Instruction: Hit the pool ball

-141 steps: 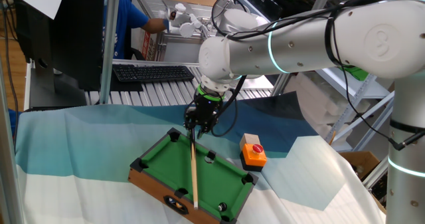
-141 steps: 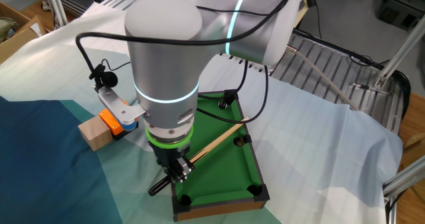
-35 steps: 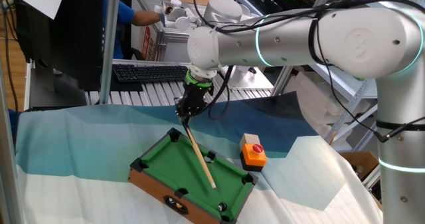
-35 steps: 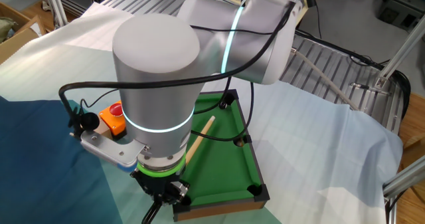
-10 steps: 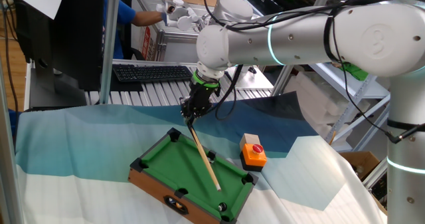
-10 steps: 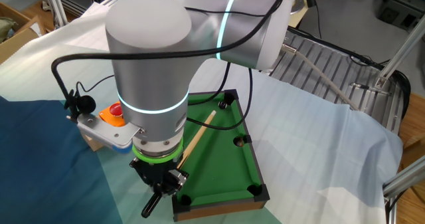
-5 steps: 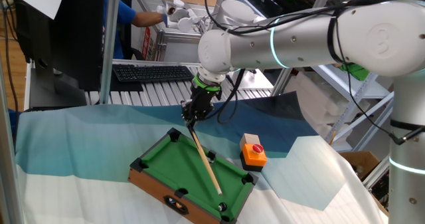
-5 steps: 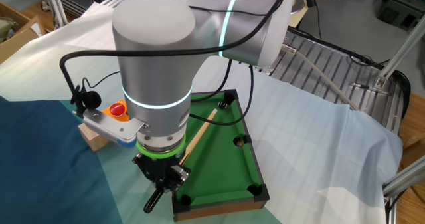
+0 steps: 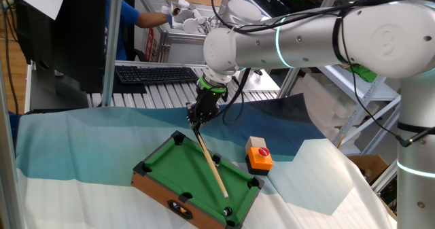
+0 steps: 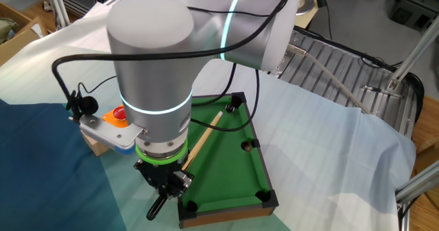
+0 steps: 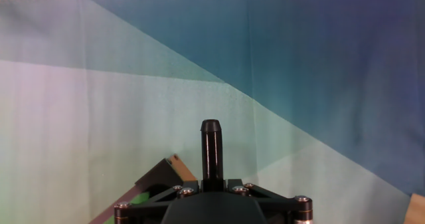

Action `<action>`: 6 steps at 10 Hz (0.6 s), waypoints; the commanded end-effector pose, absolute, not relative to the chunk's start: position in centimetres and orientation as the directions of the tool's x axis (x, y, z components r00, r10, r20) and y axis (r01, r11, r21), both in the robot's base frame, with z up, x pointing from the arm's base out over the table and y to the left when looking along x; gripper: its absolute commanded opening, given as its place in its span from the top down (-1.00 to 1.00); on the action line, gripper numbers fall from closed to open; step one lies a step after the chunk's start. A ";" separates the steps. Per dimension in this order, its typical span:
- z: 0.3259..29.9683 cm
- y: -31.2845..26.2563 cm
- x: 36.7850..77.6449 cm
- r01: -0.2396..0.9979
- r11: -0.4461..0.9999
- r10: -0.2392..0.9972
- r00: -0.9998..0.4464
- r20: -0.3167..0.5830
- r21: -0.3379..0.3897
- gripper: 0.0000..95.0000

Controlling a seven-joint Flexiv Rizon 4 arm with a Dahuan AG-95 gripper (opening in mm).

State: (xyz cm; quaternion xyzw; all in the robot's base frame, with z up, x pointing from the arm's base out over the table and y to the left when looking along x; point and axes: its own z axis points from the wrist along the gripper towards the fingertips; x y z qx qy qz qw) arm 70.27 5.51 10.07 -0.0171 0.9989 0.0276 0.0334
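Gripper (image 9: 198, 117): I have it above the far end of the mini pool table (image 9: 178, 162), jaws closed on the butt of the cue stick (image 9: 211, 164); the hand view shows the black butt cap poking up past the fingers.
Cue stick: it slopes down from the grip across the green felt, tip low toward the near right corner in one fixed view.
Pool ball (image 9: 227, 211): tiny and dark, on the felt by the near right corner pocket, just beyond the cue tip; I cannot tell whether tip and ball touch.
Other view: the arm's big joint blocks only one side of the table, and I cannot pick out the ball there.
Bystanders: the orange button box (image 9: 259, 155) sits on the cloth-covered worktop (image 9: 75, 147) just beside the table's right rail.
Risk, aim: I judge that a slight angle error would send the tip past so small a ball.
Risk, depth: too steep a push could dig the tip into the felt or shove the light table.
Risk, grip: the long stick could pivot in the jaws on contact.
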 end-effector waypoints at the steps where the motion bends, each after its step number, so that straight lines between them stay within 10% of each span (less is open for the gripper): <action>1: 10.2 5.6 70.0 -0.034 0.998 -0.030 -0.997 -0.071 0.055 1.00; 6: 10.4 5.6 69.6 -0.031 0.998 -0.027 -0.997 -0.074 0.052 1.00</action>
